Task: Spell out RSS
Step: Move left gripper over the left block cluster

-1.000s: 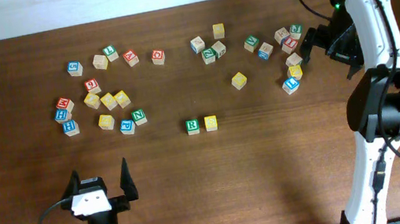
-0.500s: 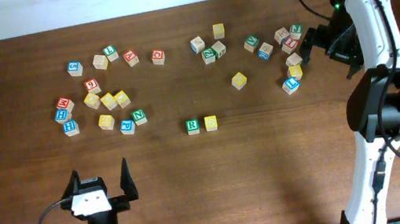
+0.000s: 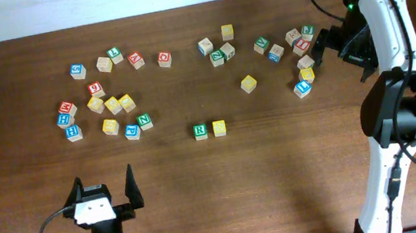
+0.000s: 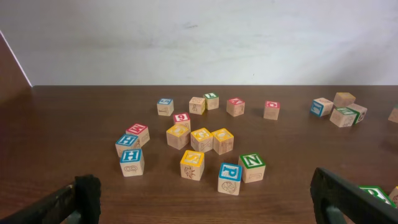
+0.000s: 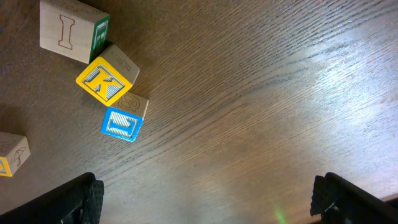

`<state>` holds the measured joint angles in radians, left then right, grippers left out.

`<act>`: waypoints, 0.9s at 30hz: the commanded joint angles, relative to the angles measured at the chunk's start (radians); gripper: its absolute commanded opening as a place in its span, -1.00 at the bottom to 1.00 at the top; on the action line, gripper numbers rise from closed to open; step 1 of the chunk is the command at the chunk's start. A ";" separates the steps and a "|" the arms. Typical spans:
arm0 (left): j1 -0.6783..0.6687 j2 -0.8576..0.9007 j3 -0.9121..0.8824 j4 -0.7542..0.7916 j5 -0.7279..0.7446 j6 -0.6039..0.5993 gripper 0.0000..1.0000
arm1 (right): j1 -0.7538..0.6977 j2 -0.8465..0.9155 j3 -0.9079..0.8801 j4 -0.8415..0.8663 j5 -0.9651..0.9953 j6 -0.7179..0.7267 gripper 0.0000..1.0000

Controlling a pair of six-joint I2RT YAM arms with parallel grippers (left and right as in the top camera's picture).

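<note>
Surface: dark wooden table [image 3: 284, 179] with lettered cubes scattered over its far half.
R cube: the R cube [image 3: 199, 130] sits near the middle of the surface, its green face up, well apart from both arms.
Second letter: a yellow cube [image 3: 219, 128] sits just beside the R cube on the side toward the right edge, in line with it. Its letter is too small to read.
Third letter: cannot tell which of the other yellow-faced cubes it is, as their faces are unreadable from overhead.
Left cluster: a loose left cluster [image 3: 113, 105] of red, blue, yellow and green cubes lies toward the left edge.
Right cluster: the right cluster [image 3: 276, 51] lies toward the far right corner.
Left pincer: the left gripper [image 3: 103, 178] is at the near edge, left of centre. Its jaws are spread wide with nothing between them, and it is well apart from every cube.
Right pincer: the right gripper [image 5: 205, 190] hangs over the surface beside the right cluster, jaws spread wide, holding nothing.
Right wrist view: a yellow K cube [image 5: 107, 81], a blue cube [image 5: 123, 121] and an I cube [image 5: 71, 31] are set close together off to one side of the jaws.
</note>
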<state>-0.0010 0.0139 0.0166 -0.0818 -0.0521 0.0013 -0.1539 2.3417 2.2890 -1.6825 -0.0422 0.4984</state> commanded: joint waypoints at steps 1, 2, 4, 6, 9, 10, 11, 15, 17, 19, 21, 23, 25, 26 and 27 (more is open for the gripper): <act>-0.005 -0.007 -0.008 0.002 0.011 0.015 0.98 | 0.002 -0.033 0.020 0.000 -0.001 0.004 0.97; -0.005 -0.007 -0.008 0.002 0.011 0.014 0.98 | 0.002 -0.033 0.020 0.000 -0.001 0.004 0.97; -0.005 -0.007 -0.008 0.002 0.011 0.014 0.98 | 0.002 -0.033 0.020 0.000 -0.001 0.004 0.97; -0.005 -0.007 -0.008 0.002 0.011 0.014 0.98 | 0.002 -0.033 0.020 0.000 -0.001 0.004 0.97; -0.005 -0.007 -0.008 0.002 0.011 0.014 0.98 | 0.002 -0.033 0.020 -0.001 -0.001 0.004 0.97; -0.005 -0.007 -0.008 0.002 0.011 0.015 0.98 | 0.002 -0.033 0.020 0.000 -0.001 0.004 0.97; -0.005 -0.007 -0.008 0.002 0.011 0.014 0.98 | 0.002 -0.033 0.020 -0.001 -0.001 0.004 0.97; -0.005 -0.007 -0.008 0.007 0.024 0.004 0.98 | 0.002 -0.033 0.020 0.000 -0.001 0.004 0.97; -0.007 -0.006 -0.006 0.019 0.267 -0.131 0.98 | 0.002 -0.033 0.020 0.000 -0.001 0.004 0.97; -0.010 -0.006 -0.006 0.035 0.580 -0.255 0.98 | 0.002 -0.033 0.020 0.000 -0.001 0.004 0.97; -0.010 -0.006 -0.006 0.063 0.805 -0.282 0.98 | 0.002 -0.033 0.020 -0.001 -0.001 0.004 0.97; -0.010 -0.006 -0.006 0.075 0.815 -0.282 0.98 | 0.002 -0.033 0.020 0.000 -0.001 0.004 0.97; -0.010 -0.006 -0.006 0.187 0.816 -0.364 0.98 | 0.002 -0.033 0.020 -0.001 -0.001 0.004 0.97; -0.009 -0.006 -0.006 0.279 0.815 -0.407 0.98 | 0.002 -0.033 0.020 0.000 -0.001 0.004 0.97; -0.009 -0.006 -0.006 0.422 0.811 -0.435 0.98 | 0.002 -0.033 0.020 0.000 -0.001 0.004 0.96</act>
<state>-0.0074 0.0162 0.0093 0.1329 0.6533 -0.2878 -0.1539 2.3417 2.2890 -1.6825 -0.0425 0.4980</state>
